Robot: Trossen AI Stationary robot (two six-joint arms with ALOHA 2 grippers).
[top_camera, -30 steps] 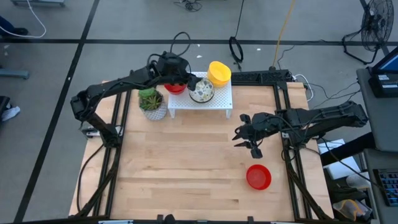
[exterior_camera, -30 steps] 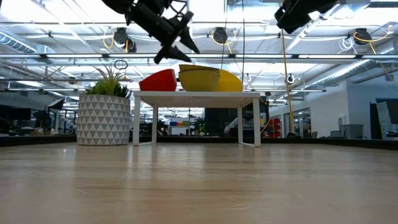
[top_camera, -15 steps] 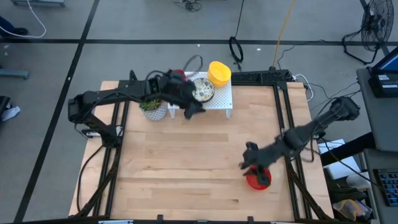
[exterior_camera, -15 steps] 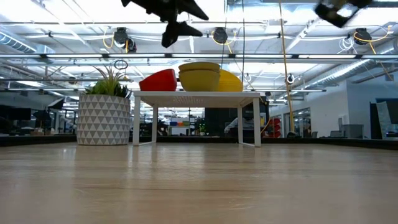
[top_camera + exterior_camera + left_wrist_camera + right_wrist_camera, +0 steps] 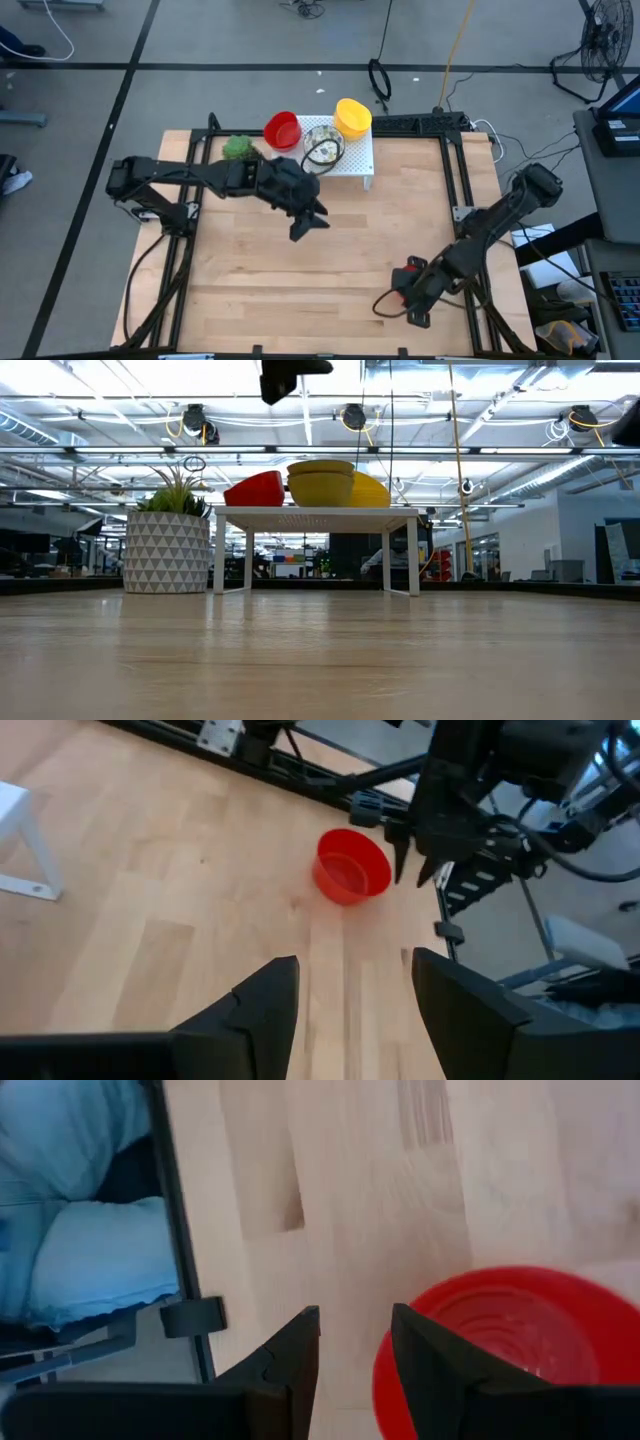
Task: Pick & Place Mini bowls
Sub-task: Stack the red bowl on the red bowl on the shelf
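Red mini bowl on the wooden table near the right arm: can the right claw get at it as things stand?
Probably yes. The open right claw hangs just above the red mini bowl; nothing lies between them.

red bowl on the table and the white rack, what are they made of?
Red bowl: probably glossy plastic; uniform colour, thin rim, concentric rings on its floor in the right wrist view. White rack: looks like painted metal, matte, thin legs and a perforated top; plastic is possible.
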